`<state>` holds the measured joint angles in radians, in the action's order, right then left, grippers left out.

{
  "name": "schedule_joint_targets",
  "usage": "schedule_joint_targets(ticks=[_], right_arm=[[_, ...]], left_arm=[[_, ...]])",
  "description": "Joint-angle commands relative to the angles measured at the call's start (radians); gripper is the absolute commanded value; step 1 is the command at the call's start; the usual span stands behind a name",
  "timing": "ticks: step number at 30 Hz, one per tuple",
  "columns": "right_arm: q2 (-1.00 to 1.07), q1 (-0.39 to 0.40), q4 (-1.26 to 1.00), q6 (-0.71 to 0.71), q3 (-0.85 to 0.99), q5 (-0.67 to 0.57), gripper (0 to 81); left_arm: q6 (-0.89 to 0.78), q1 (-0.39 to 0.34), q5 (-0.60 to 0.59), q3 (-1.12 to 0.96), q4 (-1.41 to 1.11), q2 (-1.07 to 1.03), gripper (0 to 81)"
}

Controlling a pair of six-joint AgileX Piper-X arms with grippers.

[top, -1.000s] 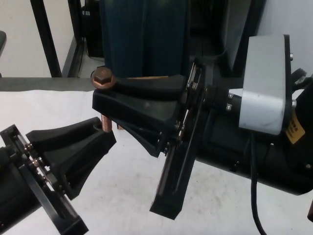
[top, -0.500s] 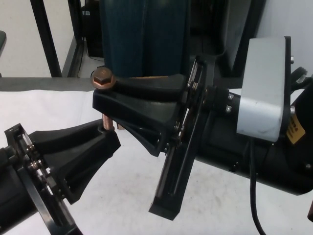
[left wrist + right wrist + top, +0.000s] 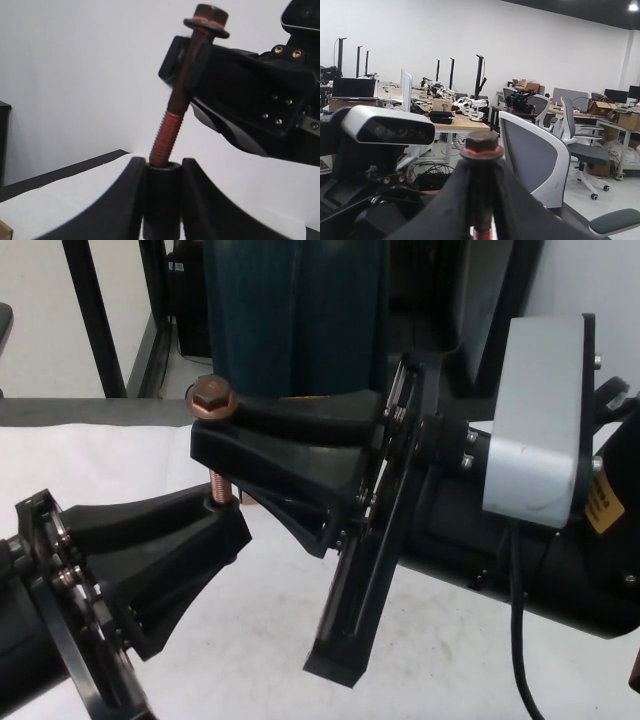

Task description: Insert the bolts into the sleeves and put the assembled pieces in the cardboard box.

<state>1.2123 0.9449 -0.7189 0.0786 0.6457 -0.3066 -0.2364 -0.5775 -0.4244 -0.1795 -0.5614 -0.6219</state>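
The right gripper (image 3: pixel 213 435) is closed on the copper-coloured hex-head bolt (image 3: pixel 170 130). The bolt's tip just enters, from 12 o'clock, the black cylindrical sleeve (image 3: pixel 161 200), which the left gripper (image 3: pixel 222 518) clamps. Full insertion and boxing are not yet done.

bolt (image 3: pixel 176 107): copper-brown, with a brighter orange-red thread
sleeve (image 3: pixel 162 200): plain black
left fingers (image 3: pixel 122 210): matt black
right fingers (image 3: pixel 290 465): matt black
camera (image 3: pixel 540 410): silver-grey housing on a black arm
counter (image 3: pixel 250 640): plain white, with no pattern

Black right gripper (image 3: pixel 213 435) — silver camera (image 3: pixel 540 410), black cable (image 3: pixel 516 590)
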Motion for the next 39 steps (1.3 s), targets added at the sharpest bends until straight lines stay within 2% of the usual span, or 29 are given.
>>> schedule_joint_targets(ticks=[1,13,18,26,39], right_arm=[[-0.005,0.001,-0.020,0.005,0.003,0.011,0.2],[-0.005,0.004,-0.004,-0.037,0.003,0.011,0.2],[-0.005,0.004,0.005,-0.144,0.003,0.011,0.2],[-0.005,0.004,0.013,-0.232,0.003,0.011,0.2],[-0.005,0.004,0.050,-0.273,0.003,0.011,0.2]], left_arm=[[-0.011,-0.004,-0.010,-0.016,-0.030,0.000,0.9],[0.008,-0.004,-0.011,-0.016,-0.057,0.000,0.9],[0.020,-0.004,-0.011,-0.016,-0.071,0.000,0.9],[0.039,-0.004,-0.029,-0.016,-0.085,0.000,0.9],[0.043,-0.004,-0.035,-0.025,-0.071,0.000,0.9]])
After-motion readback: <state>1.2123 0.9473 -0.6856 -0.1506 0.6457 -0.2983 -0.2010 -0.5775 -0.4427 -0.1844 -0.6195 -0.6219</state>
